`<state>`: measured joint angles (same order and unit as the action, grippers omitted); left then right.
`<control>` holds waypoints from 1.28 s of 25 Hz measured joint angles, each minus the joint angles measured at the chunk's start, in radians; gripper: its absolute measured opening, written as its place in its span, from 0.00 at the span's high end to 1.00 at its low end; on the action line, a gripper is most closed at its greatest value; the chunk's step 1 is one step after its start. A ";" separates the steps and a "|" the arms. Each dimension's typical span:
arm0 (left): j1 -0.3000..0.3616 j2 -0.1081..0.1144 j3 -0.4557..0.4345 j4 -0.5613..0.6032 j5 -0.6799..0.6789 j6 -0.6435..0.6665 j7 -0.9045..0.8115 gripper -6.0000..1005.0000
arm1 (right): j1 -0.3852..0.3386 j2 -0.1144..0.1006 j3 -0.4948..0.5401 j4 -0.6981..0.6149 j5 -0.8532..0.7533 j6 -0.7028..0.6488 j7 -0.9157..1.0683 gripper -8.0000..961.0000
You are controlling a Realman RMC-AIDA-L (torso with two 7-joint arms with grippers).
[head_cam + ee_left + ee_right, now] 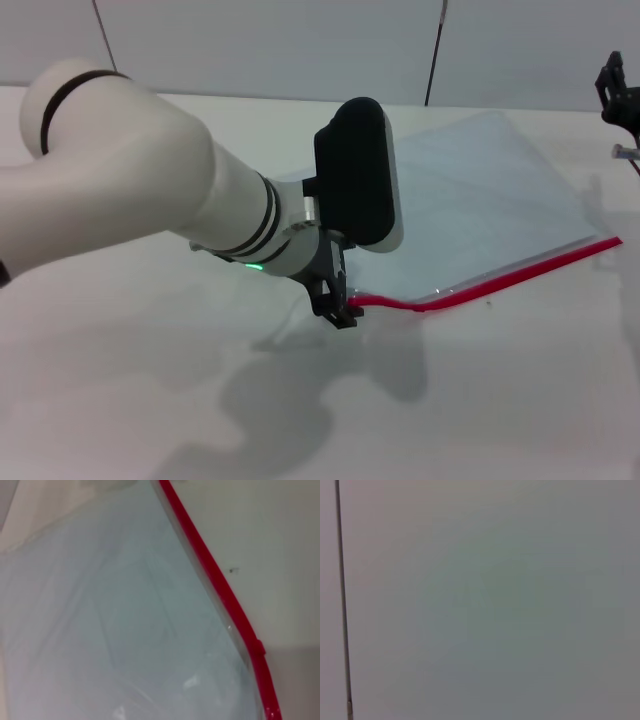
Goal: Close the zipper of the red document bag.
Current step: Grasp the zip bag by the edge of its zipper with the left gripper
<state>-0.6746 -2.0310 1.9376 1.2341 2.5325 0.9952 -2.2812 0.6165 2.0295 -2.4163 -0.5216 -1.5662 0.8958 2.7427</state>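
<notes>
pale blue-grey bag (480,190), red zipper (520,272)

A plain white table (150,400) spreads beneath and all around the left claw (340,305), carrying a soft grey shadow (300,400) just below it. Well behind the claw stands a pale wall (260,45), crossed by two thin dark lines (435,50), possibly panel seams.
</notes>
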 joint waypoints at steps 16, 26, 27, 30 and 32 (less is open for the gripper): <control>0.002 0.000 0.062 -0.067 -0.009 -0.151 -0.002 0.14 | 0.002 0.000 -0.001 0.001 0.000 -0.012 0.000 0.30; 0.000 -0.001 0.062 -0.094 -0.011 -0.187 -0.011 0.34 | 0.003 0.000 -0.004 0.000 0.000 -0.012 0.000 0.30; 0.001 -0.001 0.062 -0.095 -0.011 -0.194 -0.011 0.36 | 0.003 0.000 -0.004 0.000 0.000 -0.012 0.000 0.30; 0.003 -0.002 0.061 -0.101 -0.011 -0.209 -0.011 0.43 | 0.003 0.000 -0.004 0.000 0.000 -0.012 0.000 0.30; 0.003 -0.002 0.061 -0.108 -0.011 -0.218 -0.011 0.47 | 0.003 0.000 -0.004 0.000 0.000 -0.012 0.000 0.30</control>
<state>-0.6715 -2.0325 1.9989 1.1265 2.5218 0.7774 -2.2925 0.6197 2.0294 -2.4199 -0.5216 -1.5662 0.8835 2.7427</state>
